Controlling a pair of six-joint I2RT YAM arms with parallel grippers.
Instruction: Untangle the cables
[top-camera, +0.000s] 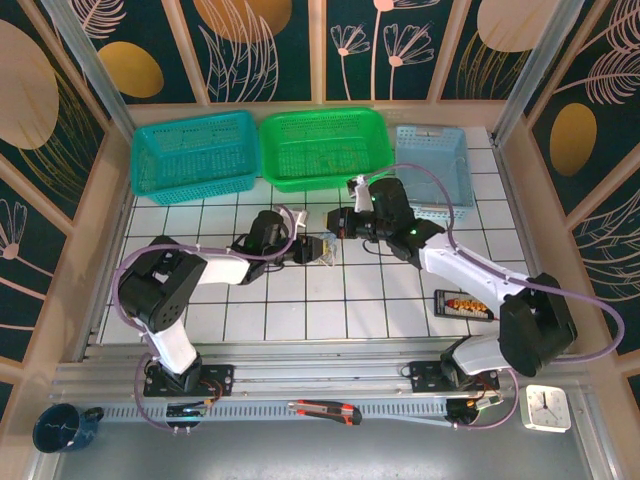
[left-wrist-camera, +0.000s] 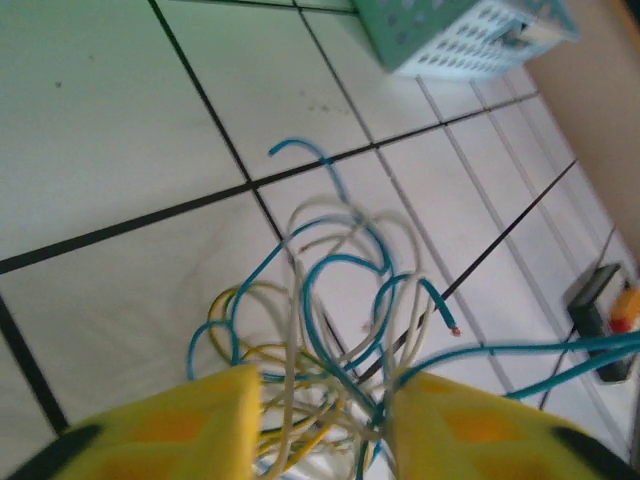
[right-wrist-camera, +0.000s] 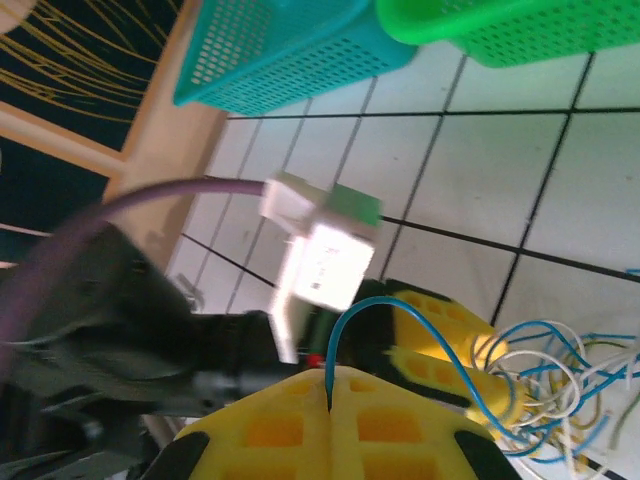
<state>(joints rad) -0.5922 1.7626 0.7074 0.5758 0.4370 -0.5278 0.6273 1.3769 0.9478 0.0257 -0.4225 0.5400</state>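
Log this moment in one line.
left gripper: jaws apart around cables | right gripper: shut on blue cable | cables: tangled

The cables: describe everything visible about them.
The cables are a loose tangle of very thin, plastic-coated wires in blue, white and yellow, looping over the white tiled table. The left gripper straddles the bunch, jaws apart; the right gripper is shut on one blue strand arching from the tangle.
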